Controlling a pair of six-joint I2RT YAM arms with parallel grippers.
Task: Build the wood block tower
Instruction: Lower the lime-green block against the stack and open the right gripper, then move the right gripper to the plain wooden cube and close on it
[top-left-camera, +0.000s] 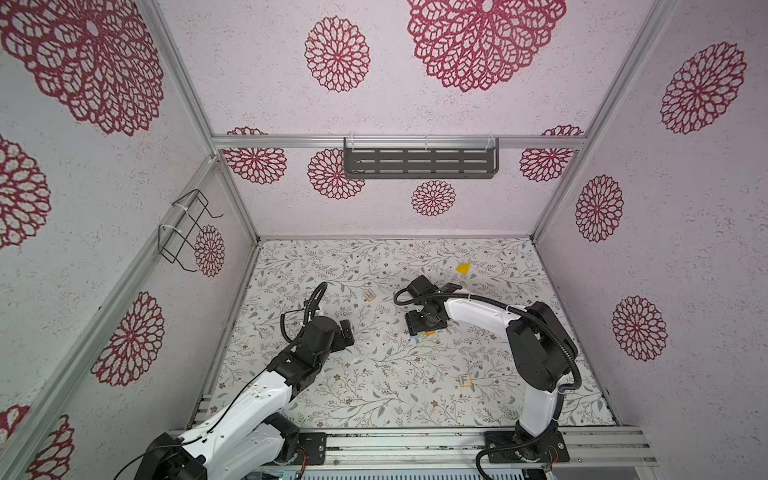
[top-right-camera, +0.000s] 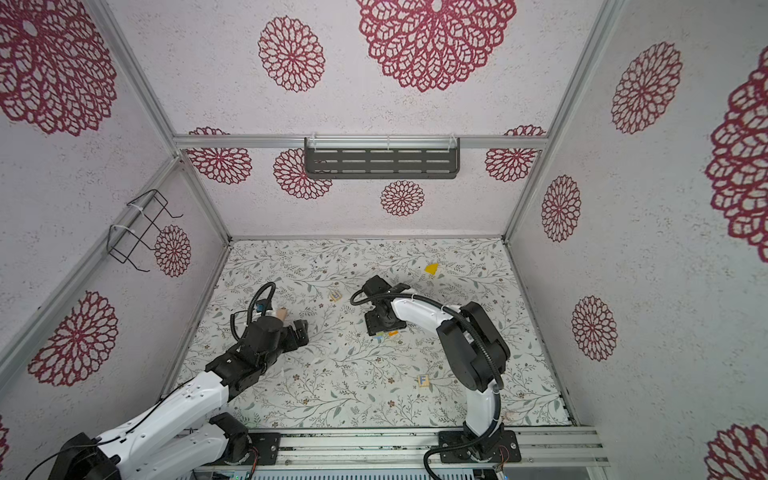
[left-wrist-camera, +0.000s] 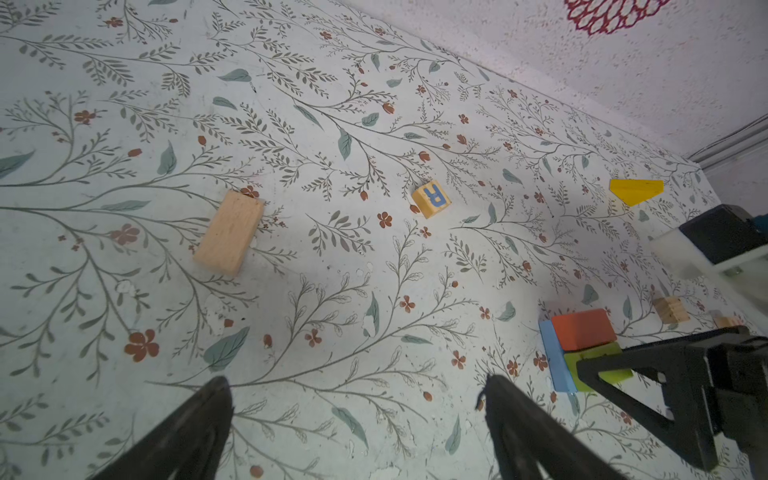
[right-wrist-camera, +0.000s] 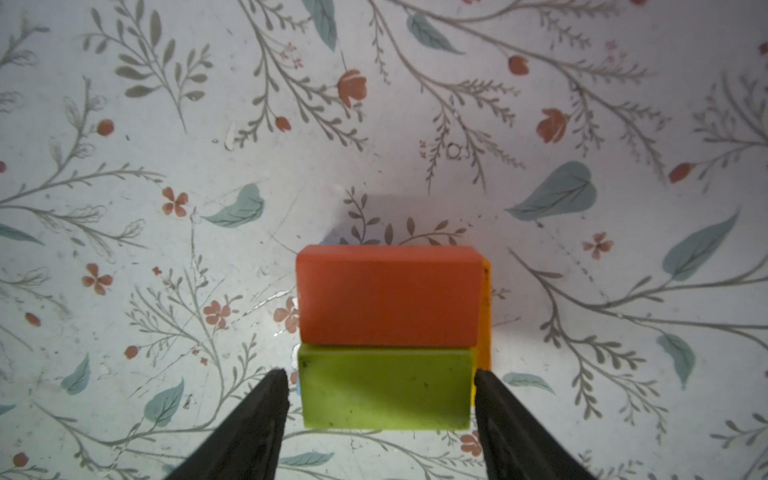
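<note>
You are at the placing step: the wood block tower (left-wrist-camera: 582, 332) stands mid-worktop as a low stack, with a flat blue painted piece (left-wrist-camera: 555, 361) and a flat orange piece (right-wrist-camera: 484, 316) underneath, and a red oblong block (right-wrist-camera: 388, 295) and a lime-green oblong block (right-wrist-camera: 382, 386) lying flush side by side on top. Your right claw (right-wrist-camera: 379, 374) straddles the lime-green block, spread a little wider than it. A sliver of gap shows on one side, while the other finger sits too close to tell if it touches. Your left claw (left-wrist-camera: 356, 382) hangs spread wide and empty over the floral worktop (left-wrist-camera: 291, 291). The next move probably calls for a straight lift of the right claw, without dragging the green block off the red. The plain tan oblong wood block (left-wrist-camera: 229, 232) near your left claw looks like the next layer, with the yellow wedge-shaped block (left-wrist-camera: 636, 191) farther back and the lettered natural-wood cube marked R (left-wrist-camera: 431, 198) lying between them
</note>
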